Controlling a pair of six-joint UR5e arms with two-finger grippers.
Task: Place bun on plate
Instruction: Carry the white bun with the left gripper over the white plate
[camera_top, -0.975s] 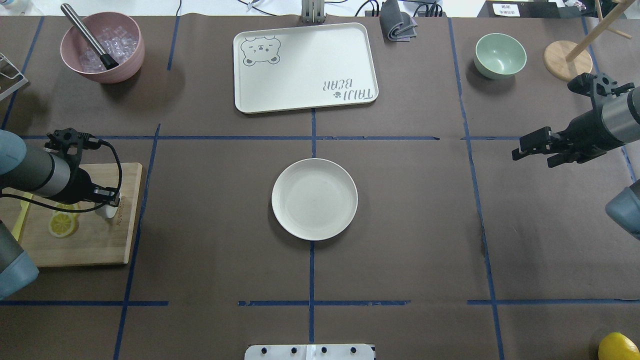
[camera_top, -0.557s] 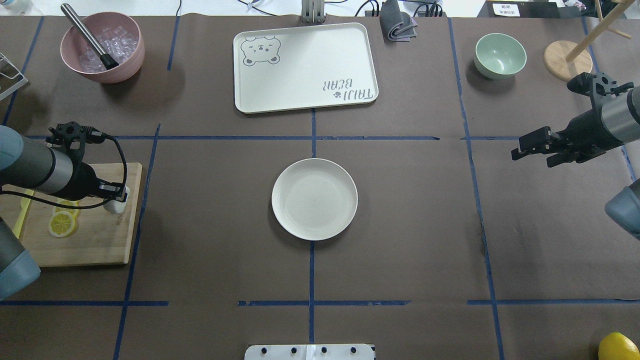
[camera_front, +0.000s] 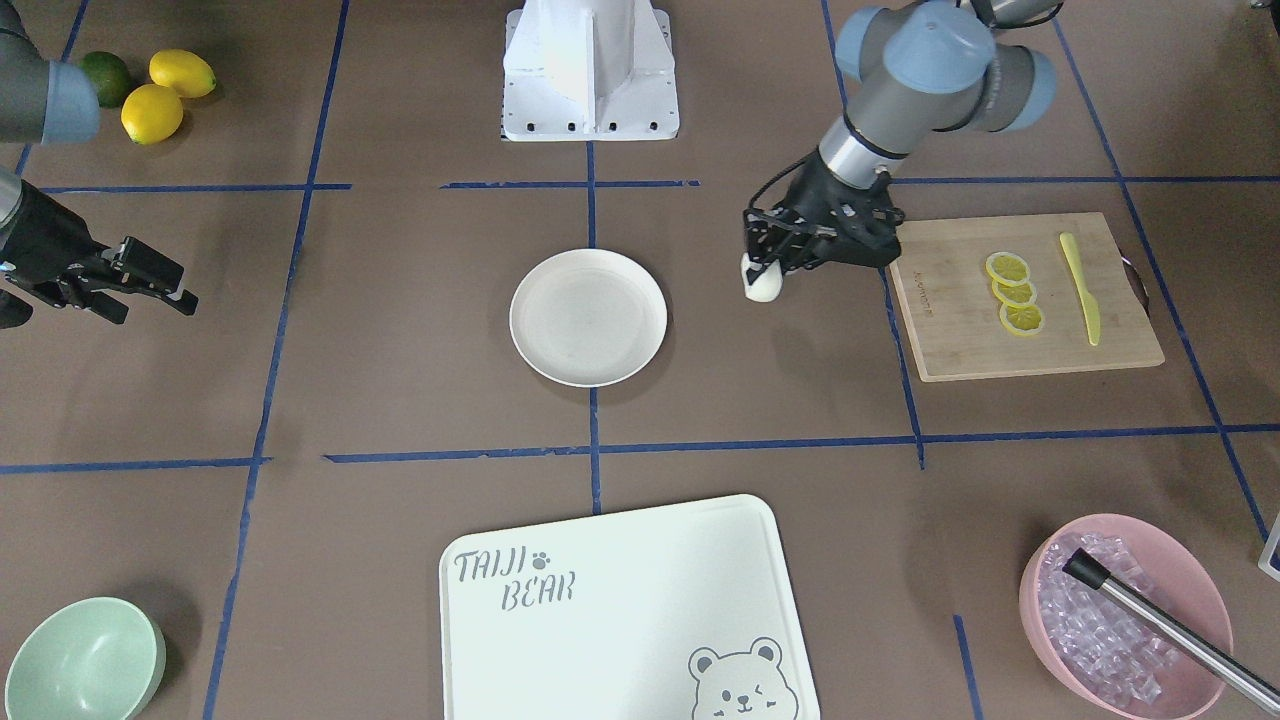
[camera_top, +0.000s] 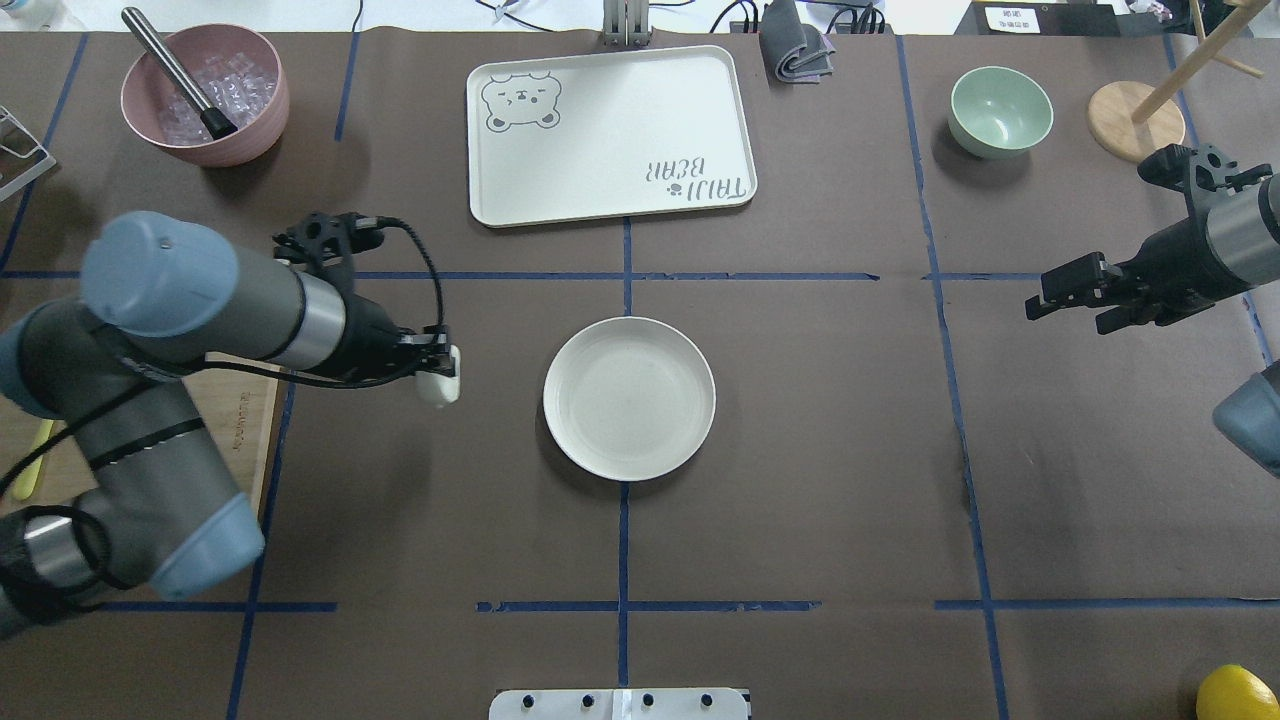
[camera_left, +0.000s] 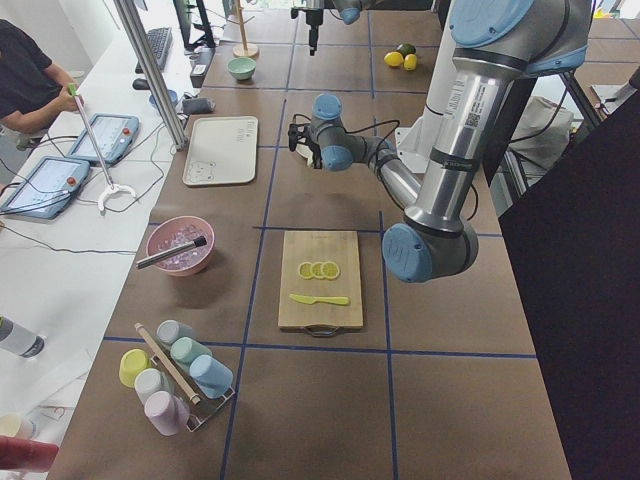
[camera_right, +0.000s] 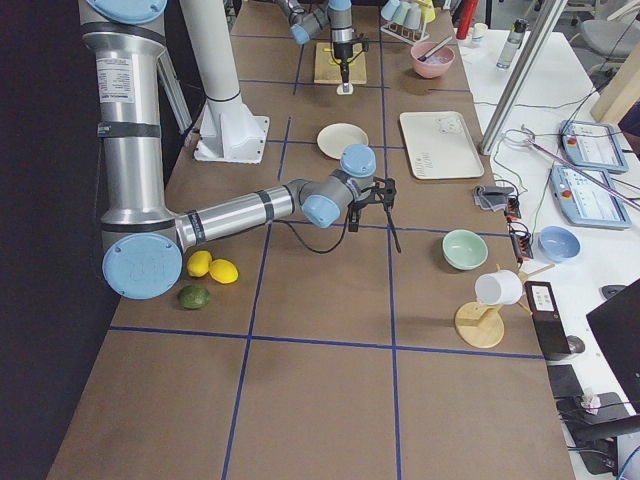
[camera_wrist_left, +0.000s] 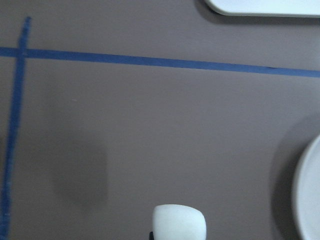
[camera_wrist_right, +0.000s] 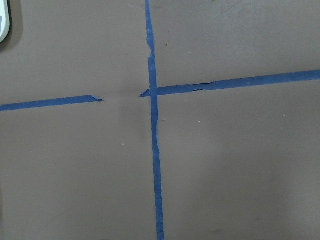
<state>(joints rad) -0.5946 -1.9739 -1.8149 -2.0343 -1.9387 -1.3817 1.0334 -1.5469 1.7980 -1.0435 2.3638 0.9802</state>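
Carriage is the step in hand. The left end effector (camera_top: 440, 367) is clamped on the bun (camera_top: 438, 389), whose white body hangs just below the fingertips. Judging by the shadow beneath it in the front-facing view, it rides above the desk (camera_top: 800, 450) rather than resting on it.

The pick-up looks done. The cutting board (camera_front: 960, 330) with its lemon slices (camera_front: 1012, 292) lies behind this end effector, and the bun is off it. What is left is the last stretch of travel, the lowering and the release. The plate (camera_top: 629, 398) sits ahead of the end effector in its line of reach. It holds nothing, and a strip of bare desk lies between its near rim and the bun.

The right end effector (camera_top: 1075, 297) hovers far off on the plate's other side, its jaws apart and holding nothing. It seems to have no part in this step.
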